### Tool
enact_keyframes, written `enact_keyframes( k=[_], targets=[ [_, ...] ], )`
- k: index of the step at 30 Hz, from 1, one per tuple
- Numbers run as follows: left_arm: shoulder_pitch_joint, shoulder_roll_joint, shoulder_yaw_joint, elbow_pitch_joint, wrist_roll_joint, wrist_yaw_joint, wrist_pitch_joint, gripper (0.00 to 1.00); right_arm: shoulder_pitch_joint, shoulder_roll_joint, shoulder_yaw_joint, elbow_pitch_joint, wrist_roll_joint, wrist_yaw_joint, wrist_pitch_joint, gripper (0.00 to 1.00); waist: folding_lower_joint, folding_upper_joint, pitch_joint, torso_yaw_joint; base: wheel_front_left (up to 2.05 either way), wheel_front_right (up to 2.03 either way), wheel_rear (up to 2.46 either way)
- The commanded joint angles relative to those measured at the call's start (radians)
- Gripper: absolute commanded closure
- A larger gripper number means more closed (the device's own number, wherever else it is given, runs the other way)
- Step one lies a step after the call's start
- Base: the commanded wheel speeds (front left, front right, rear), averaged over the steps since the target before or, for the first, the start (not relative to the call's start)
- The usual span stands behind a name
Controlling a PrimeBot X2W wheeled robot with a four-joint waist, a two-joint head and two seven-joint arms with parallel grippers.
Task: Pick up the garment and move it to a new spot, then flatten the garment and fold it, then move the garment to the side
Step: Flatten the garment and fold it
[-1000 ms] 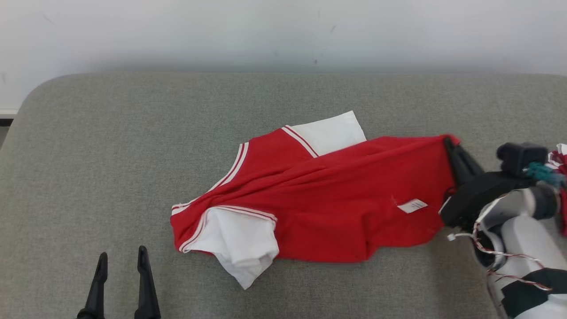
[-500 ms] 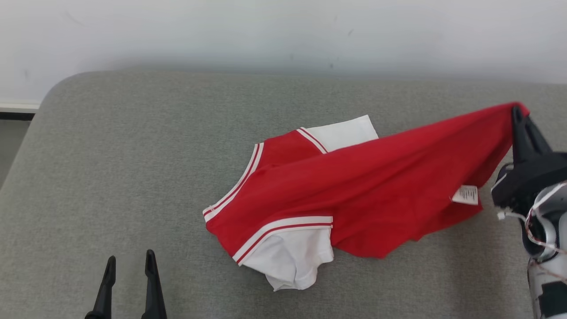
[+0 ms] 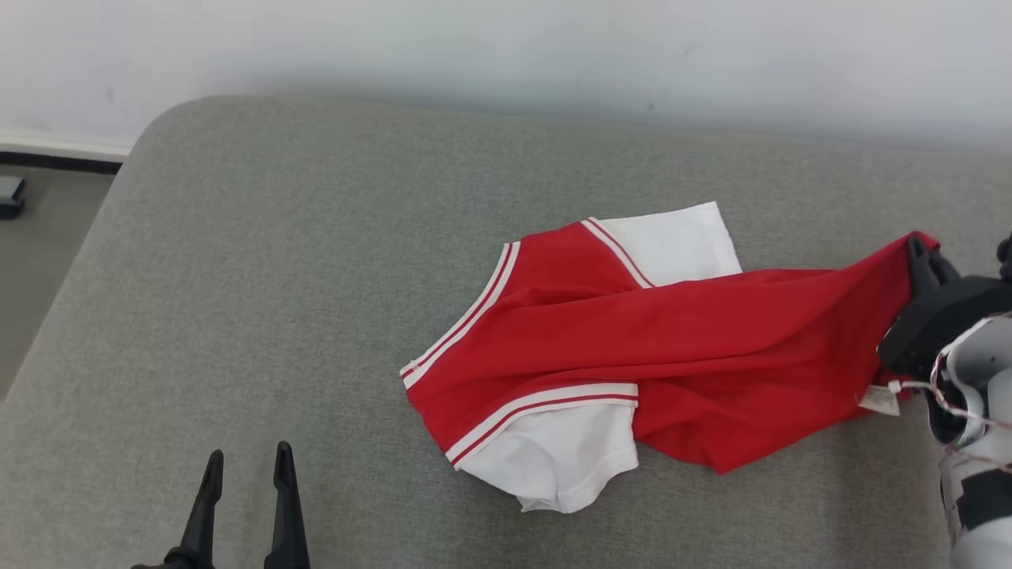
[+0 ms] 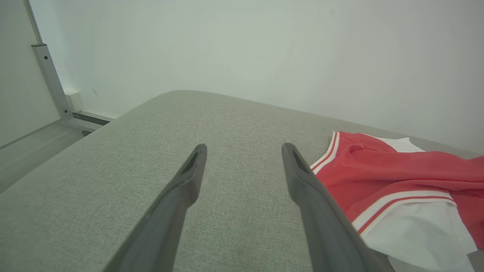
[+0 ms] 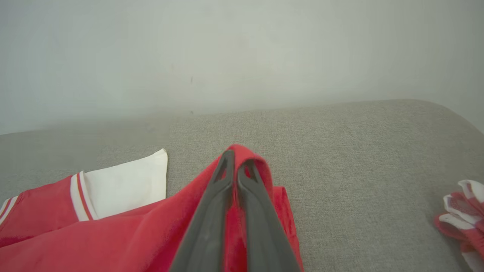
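A red garment [image 3: 672, 348] with white sleeves and striped trim lies crumpled on the grey padded table [image 3: 316, 237], right of the middle. My right gripper [image 3: 917, 251] is shut on its red hem at the far right and holds that corner slightly raised. In the right wrist view the right gripper [image 5: 236, 156] has red cloth of the garment [image 5: 113, 234] pinched between its fingers and draped over the tips. My left gripper [image 3: 247, 452] is open and holds nothing near the front left, left of the garment [image 4: 378, 173]. In the left wrist view the left gripper [image 4: 244, 149] hovers over bare table.
A white wall runs behind the table. The table's rounded left corner drops to the floor [image 3: 39, 261], where a small dark object [image 3: 9, 196] lies. Another red and white cloth [image 5: 461, 215] lies at the right edge of the table.
The head camera has turned, shifting the scene to the right. My right gripper raised the hem up and rightward, then lowered it, stretching the red body out. The left gripper stayed open.
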Motion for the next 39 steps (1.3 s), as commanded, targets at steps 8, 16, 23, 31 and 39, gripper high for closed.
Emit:
enact_keyframes(
  k=[8, 16, 23, 31, 39],
  targets=[
    [-0.023, 0.000, 0.010, 0.016, 0.002, -0.008, -0.003, 0.00, -0.098, -0.014, -0.006, 0.154, -0.001, -0.002, -0.085, 0.00, 0.0000, -0.0001, 0.030, 0.022, 0.00, 0.00, 0.00],
    [-0.026, 0.000, 0.045, 0.028, 0.006, -0.008, -0.003, 0.00, -0.042, -0.036, -0.010, 0.134, 0.021, -0.002, -0.119, 0.00, 0.0000, -0.0001, 0.007, -0.047, 0.00, 0.00, 0.00],
    [-0.029, 0.000, 0.056, 0.057, -0.002, -0.026, -0.003, 0.00, 0.089, -0.008, -0.002, -0.013, 0.047, -0.002, -0.192, 0.00, 0.0000, -0.0001, -0.024, -0.120, 0.00, 0.00, 0.00],
    [-0.016, 0.001, 0.067, 0.080, -0.010, -0.033, -0.003, 0.00, 0.324, 0.057, 0.082, -0.271, 0.018, -0.002, -0.322, 0.00, 0.0000, -0.0001, -0.055, -0.183, 0.00, 0.00, 0.00],
    [0.004, 0.000, 0.077, 0.120, -0.017, -0.036, -0.003, 0.00, 0.480, 0.109, 0.167, -0.323, -0.010, -0.002, -0.418, 0.00, 0.0000, -0.0001, -0.094, -0.215, 0.00, 0.00, 0.00]
  ],
)
